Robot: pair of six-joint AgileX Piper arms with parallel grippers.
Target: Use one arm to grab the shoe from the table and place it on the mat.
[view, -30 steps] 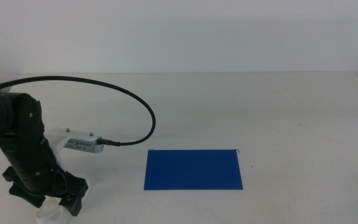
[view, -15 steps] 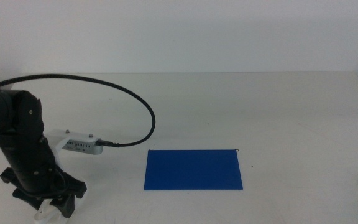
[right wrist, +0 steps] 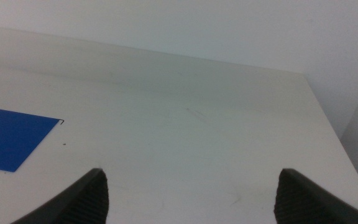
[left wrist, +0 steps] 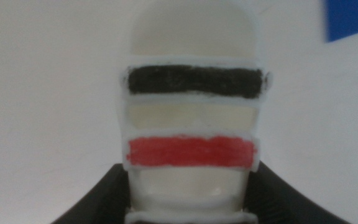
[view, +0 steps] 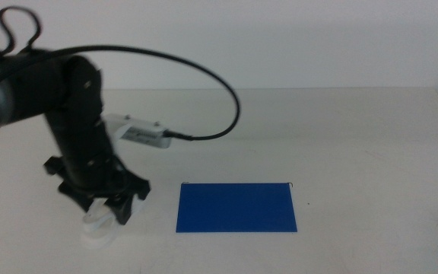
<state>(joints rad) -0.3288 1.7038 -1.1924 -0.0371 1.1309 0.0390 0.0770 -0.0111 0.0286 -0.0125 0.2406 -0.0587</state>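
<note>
Left claw (view: pixel 106 207): pinching the shoe (view: pixel 97 225) between its two dark jaws — the wrist view shows a jaw pressed against each side of the white sole at the heel end.
Right claw (right wrist: pixel 191 186): spread wide over bare desk, nothing between its jaws; this arm is out of the middle view.
Desk (view: pixel 341 137): large plain white top filling most of the middle view, its far edge meeting a pale blank wall.
Mat (view: pixel 236 207): flat dark blue rectangle lying on the desk at about 6 o'clock from the picture's centre, nothing on it.
Shoe: at roughly 8 o'clock in the middle view, to the left of the mat and apart from it; whether it touches the desk I cannot tell. In the left wrist view its straps run crosswise — one black (left wrist: pixel 194 79), one red (left wrist: pixel 191 151).
Arm (view: pixel 71 114): black, coming in from the left side, upper link rising only slightly, wrist pointing down at the shoe.
Cable (view: pixel 204 68): black, arching high over the arm and curving down into a grey wrist-camera box (view: pixel 139 131).
</note>
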